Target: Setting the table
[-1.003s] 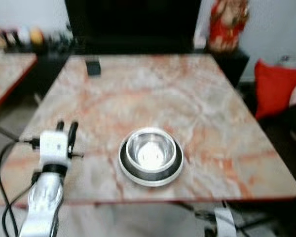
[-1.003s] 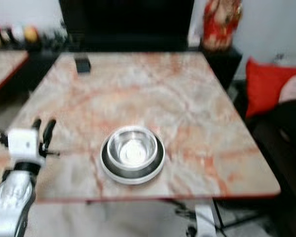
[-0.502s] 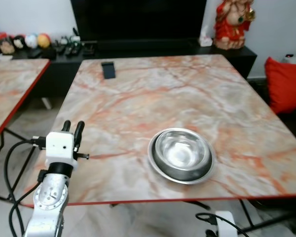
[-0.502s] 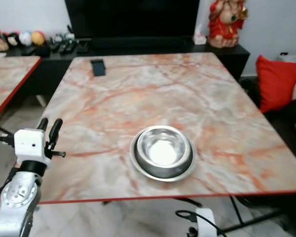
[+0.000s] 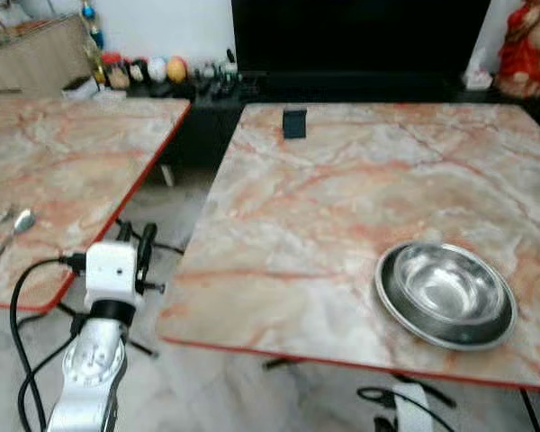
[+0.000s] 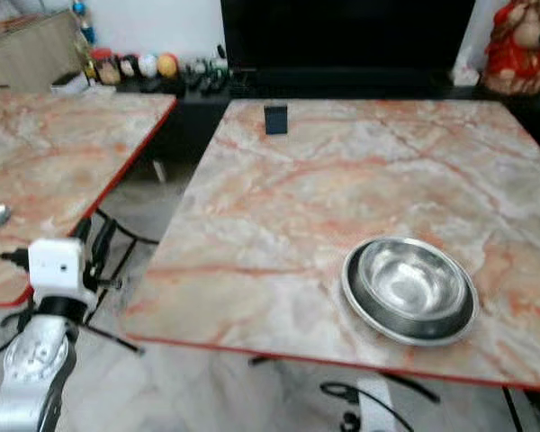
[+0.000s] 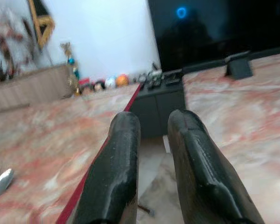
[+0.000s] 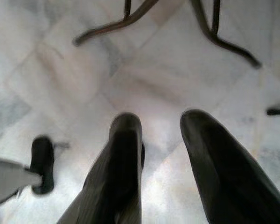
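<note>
Two marble desks here, both pinkish with orange veins and a red edge. The near desk carries a steel bowl sitting near the middle of its front side, a bit in from the edge, with nothing else close to it. Way at the back of that same desk there's a small dark block standing upright, well apart from the bowl.

The second desk is off to the robot's left, with a strip of floor between the two. A spoon lies on it near its front edge.

The left hand is raised over that strip of floor, between the desks, touching neither. In the left wrist view its fingers stand a narrow way apart with nothing held between them, pointing down the gap toward the back wall.

The right hand hangs low and points at the tiled floor, fingers apart a little, nothing in them, with desk legs beyond it.

Behind the desks runs a low black cabinet with a big dark screen on it, some small round trinkets on the left, and a red figurine on the right.
</note>
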`<state>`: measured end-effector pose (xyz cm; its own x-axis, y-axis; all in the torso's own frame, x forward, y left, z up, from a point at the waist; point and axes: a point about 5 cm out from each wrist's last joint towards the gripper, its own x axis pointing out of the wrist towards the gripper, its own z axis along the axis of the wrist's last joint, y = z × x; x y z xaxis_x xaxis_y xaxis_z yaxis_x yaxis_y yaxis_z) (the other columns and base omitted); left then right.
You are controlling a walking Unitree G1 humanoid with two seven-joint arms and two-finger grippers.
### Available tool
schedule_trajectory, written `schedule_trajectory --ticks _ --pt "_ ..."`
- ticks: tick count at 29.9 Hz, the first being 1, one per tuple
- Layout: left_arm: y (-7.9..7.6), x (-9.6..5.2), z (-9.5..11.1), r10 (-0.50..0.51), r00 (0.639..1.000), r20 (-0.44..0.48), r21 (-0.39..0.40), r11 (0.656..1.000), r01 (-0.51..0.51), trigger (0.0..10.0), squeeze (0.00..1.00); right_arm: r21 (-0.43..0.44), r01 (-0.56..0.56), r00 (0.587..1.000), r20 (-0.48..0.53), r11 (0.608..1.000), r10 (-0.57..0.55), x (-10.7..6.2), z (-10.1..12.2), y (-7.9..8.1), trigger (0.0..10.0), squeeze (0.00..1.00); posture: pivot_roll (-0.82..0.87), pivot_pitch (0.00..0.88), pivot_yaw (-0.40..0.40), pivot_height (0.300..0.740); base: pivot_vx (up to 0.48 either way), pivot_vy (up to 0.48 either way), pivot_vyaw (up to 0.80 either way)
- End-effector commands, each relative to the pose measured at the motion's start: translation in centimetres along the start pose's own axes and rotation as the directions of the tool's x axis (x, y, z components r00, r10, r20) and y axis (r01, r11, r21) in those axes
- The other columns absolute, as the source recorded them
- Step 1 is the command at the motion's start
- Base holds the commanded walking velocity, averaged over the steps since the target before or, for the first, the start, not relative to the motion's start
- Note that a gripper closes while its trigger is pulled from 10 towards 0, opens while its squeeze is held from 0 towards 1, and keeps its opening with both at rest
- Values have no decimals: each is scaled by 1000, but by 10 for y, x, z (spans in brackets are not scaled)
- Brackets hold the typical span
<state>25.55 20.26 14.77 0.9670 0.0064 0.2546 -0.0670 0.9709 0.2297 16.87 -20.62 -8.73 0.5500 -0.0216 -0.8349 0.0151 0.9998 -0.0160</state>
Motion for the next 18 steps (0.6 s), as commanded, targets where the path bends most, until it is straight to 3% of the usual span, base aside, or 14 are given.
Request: schedule_trajectory --ticks 1,18 --pt "0 2 5 1 1000 15 2 1000 -1 10000 0 3 -23 1000 10 1000 23 1 2 8 10000 0 -3 0 14 740 0 337 0" --pt "0 3 8 28 1000 7 -18 999 -28 10000 0 87 35 999 25 996 -37 2 6 4 10000 0 -10 0 15 740 0 339 0"
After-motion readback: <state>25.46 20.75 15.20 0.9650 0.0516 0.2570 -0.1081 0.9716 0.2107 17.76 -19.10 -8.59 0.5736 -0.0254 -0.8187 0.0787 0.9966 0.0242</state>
